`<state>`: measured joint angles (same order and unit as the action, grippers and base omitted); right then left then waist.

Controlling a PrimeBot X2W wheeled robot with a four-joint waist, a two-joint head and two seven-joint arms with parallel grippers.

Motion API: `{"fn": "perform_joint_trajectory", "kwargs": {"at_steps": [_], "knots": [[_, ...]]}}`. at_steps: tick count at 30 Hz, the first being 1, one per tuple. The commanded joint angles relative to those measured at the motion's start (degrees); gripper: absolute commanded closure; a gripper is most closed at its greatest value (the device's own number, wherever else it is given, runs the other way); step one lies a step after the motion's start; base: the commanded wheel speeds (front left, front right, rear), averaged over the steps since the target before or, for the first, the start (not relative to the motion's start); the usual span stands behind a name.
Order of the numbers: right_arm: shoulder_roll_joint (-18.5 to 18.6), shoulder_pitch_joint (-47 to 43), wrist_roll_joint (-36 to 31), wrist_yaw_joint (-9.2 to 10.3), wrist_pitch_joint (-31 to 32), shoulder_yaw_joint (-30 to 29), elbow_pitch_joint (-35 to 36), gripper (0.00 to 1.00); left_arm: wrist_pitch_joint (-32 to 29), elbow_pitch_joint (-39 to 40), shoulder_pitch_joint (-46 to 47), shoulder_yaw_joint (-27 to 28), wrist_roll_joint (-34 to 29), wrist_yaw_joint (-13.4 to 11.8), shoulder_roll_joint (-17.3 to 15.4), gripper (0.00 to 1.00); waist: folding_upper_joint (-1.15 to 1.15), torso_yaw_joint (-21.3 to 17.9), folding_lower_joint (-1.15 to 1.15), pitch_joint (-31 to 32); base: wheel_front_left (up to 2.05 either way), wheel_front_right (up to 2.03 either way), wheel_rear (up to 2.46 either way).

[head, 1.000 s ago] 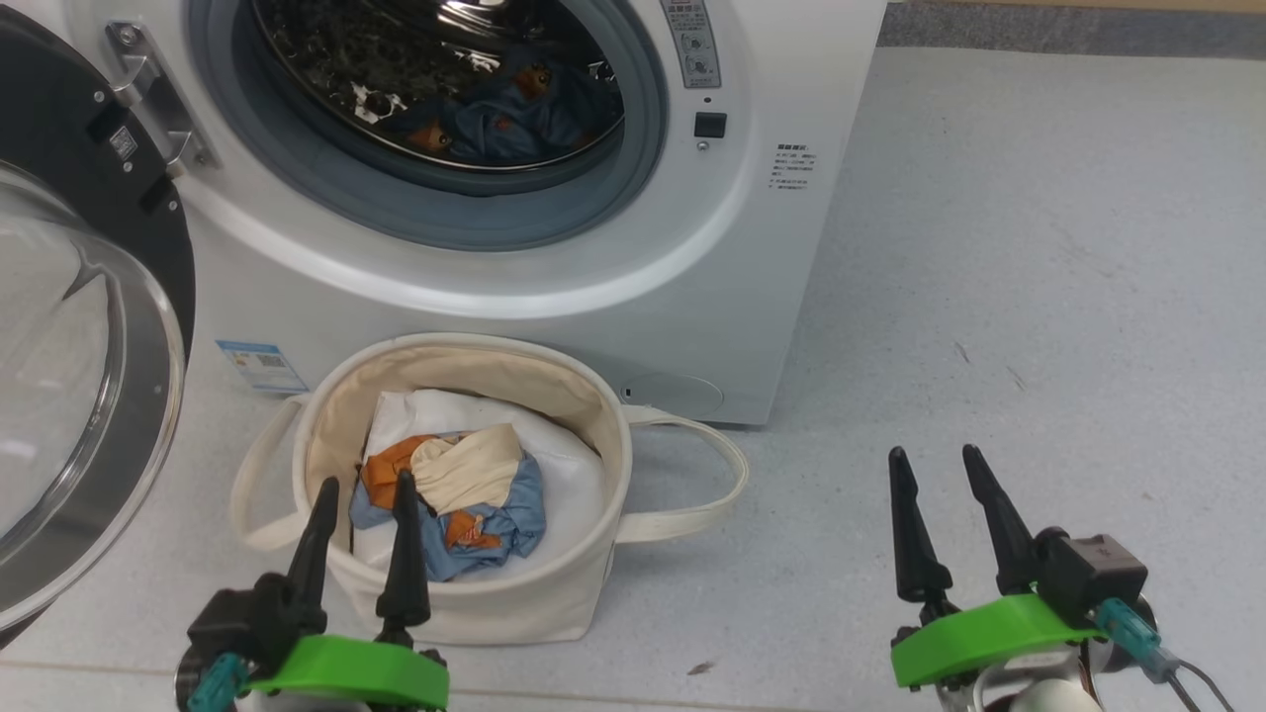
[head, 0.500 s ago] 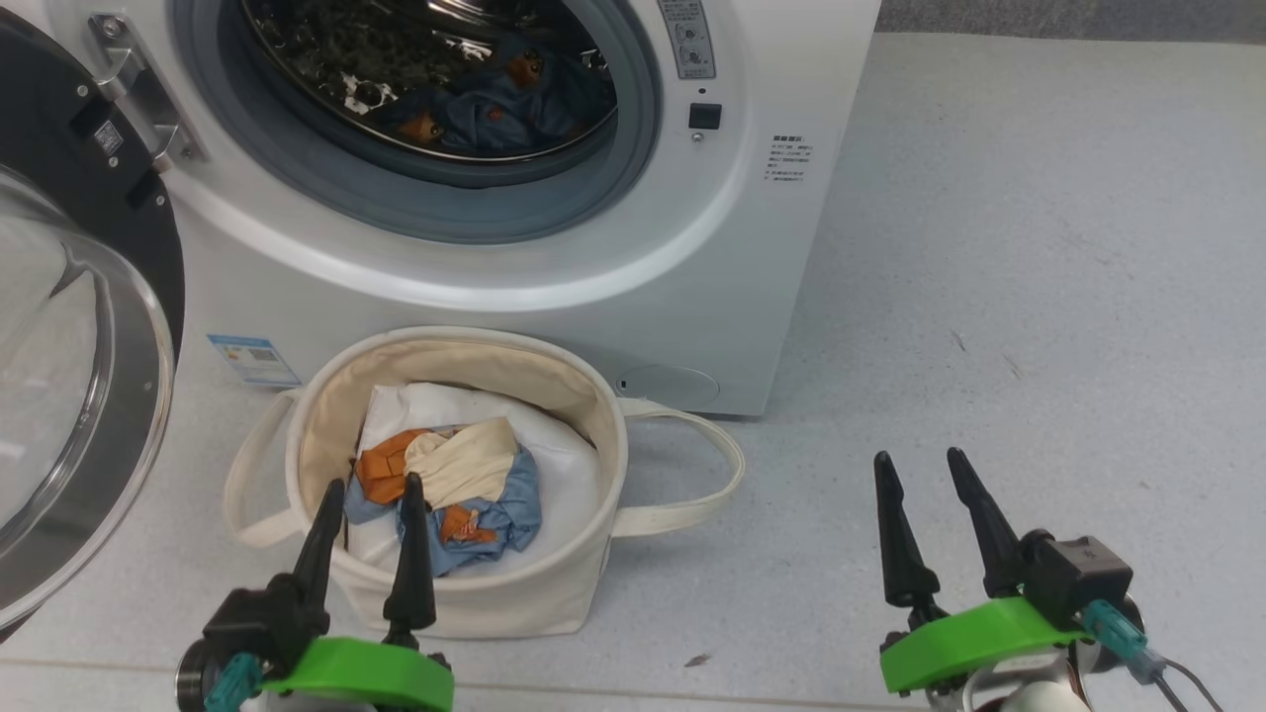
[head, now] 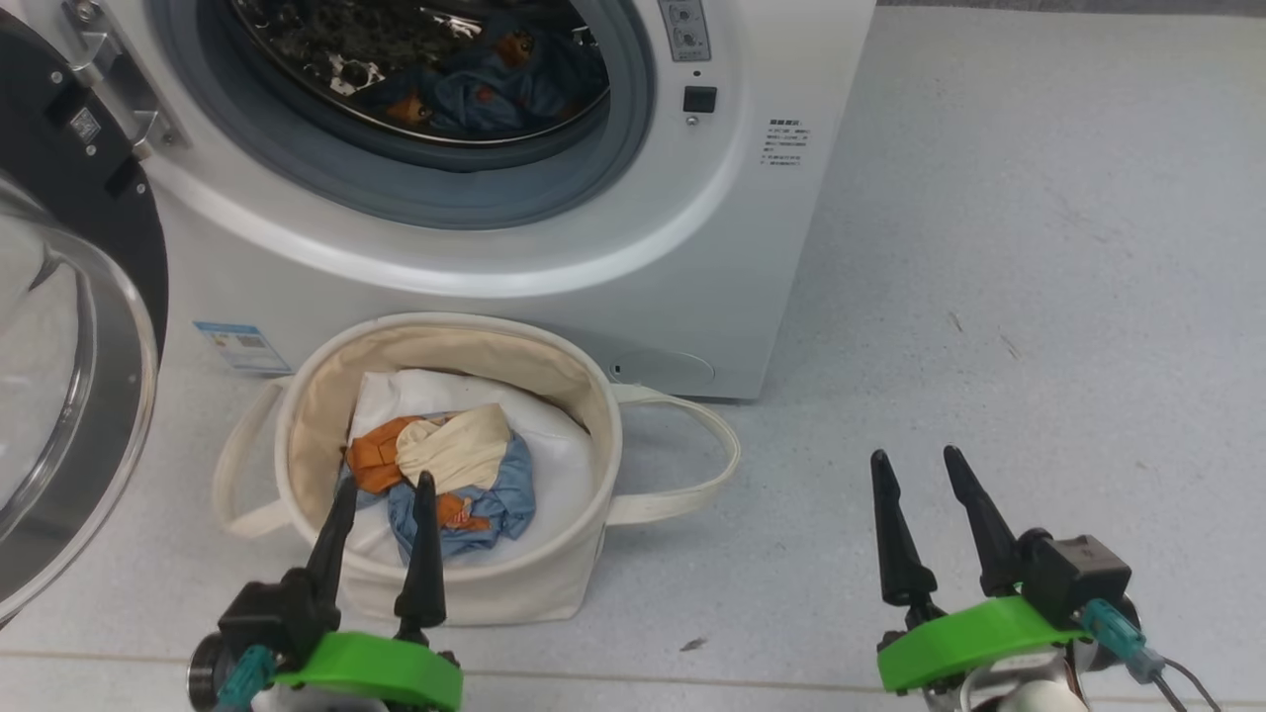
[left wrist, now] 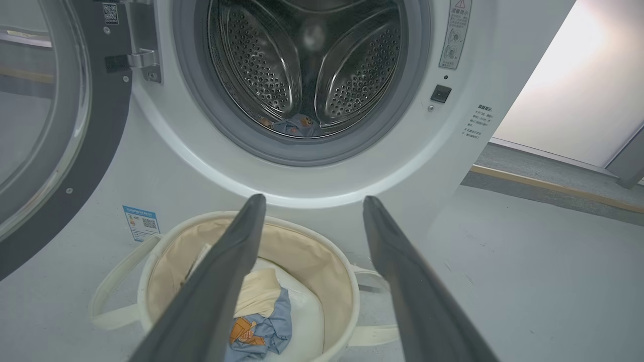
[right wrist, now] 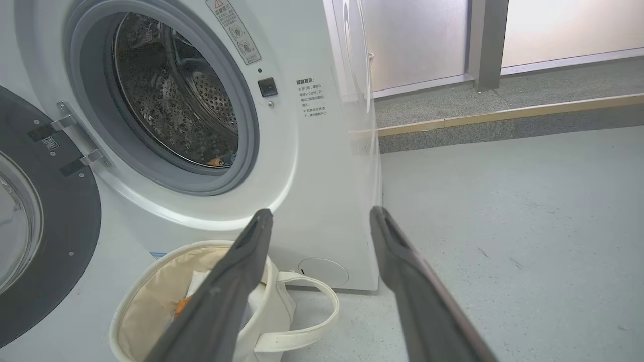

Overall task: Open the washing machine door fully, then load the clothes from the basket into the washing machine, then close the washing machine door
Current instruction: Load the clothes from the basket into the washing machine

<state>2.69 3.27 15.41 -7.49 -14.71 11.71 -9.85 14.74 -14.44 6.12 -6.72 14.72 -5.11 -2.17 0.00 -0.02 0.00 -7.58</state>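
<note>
By the near rim of the basket (head: 297, 415) the left gripper (head: 386, 483) is held apart and empty, the right gripper (head: 913, 455) likewise well aside; loading is judged unfinished, so the clothes (head: 499, 494) inside must be pinched

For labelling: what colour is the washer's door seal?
Grey seal, clearest in the left wrist view.

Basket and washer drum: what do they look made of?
The basket looks like cream canvas: matte, with soft creased walls and limp loop handles. The drum looks like polished steel: bright and reflective, with rows of small punched holes. The exact metal can't be told.
</note>
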Motion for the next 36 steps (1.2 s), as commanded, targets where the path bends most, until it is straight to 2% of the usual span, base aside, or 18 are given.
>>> {"fn": "perform_joint_trajectory", "kwargs": {"at_steps": [1, 6, 11, 18, 23, 28, 32, 36], "knots": [[0.19, 1.49, 0.43, 0.0, -0.29, 1.52, 2.11, 0.0, 0.26, 1.04, 1.81, 1.59, -0.55, -0.38, -0.71, 0.0, 0.0, -0.31, 0.0, -0.32, 0.0, 0.0, 0.0], [0.19, 2.1, -0.07, 0.0, -0.29, 1.88, 2.54, 0.0, 0.26, -2.46, 3.52, 1.64, -0.27, -0.78, -0.71, 0.0, 0.0, -1.41, 0.0, -2.78, 0.0, 0.0, 0.0], [0.19, 4.06, -2.1, 0.0, -0.29, 1.74, 3.51, 0.0, 0.26, -7.93, 8.57, 1.06, -2.33, -0.82, -0.71, 0.0, 0.0, -2.46, 0.0, -8.07, 0.0, 0.0, 0.0], [0.19, 8.63, -5.86, 0.0, -0.29, 0.06, 5.26, 0.0, 0.26, -24.16, 23.18, 0.08, -6.35, 0.21, -0.71, 0.0, 0.0, -3.07, 0.0, -20.72, 0.0, 0.0, 0.0], [0.19, 11.1, -6.6, 0.0, -0.29, -0.68, 6.55, 0.0, 0.26, -36.41, 32.94, 0.21, -7.59, -0.02, -1.1, 0.0, 0.0, -3.44, 0.0, -27.98, 0.0, 0.0, 0.0], [0.49, 12.73, -7.41, 0.0, -0.29, -1.04, 7.29, 0.0, 0.25, -48.47, 42.82, 0.58, -7.25, -1.07, -1.16, 0.0, 0.0, -3.88, 0.0, -33.41, 0.0, 0.0, 0.0], [0.66, 13.44, -7.48, 0.0, -0.29, -1.65, 7.8, 0.0, -0.06, -53.16, 47.86, -0.05, -7.83, -1.72, -1.7, 0.0, 0.0, -4.17, 0.0, -35.82, 0.0, 0.0, 0.0], [0.64, 14.06, -6.46, 0.0, -0.29, -1.94, 8.27, 0.0, -4.76, -57.43, 52.93, -0.9, -8.82, -4.77, -2.6, 0.0, 0.0, -4.78, 0.0, -38.24, 0.0, 0.0, 0.0]]}}
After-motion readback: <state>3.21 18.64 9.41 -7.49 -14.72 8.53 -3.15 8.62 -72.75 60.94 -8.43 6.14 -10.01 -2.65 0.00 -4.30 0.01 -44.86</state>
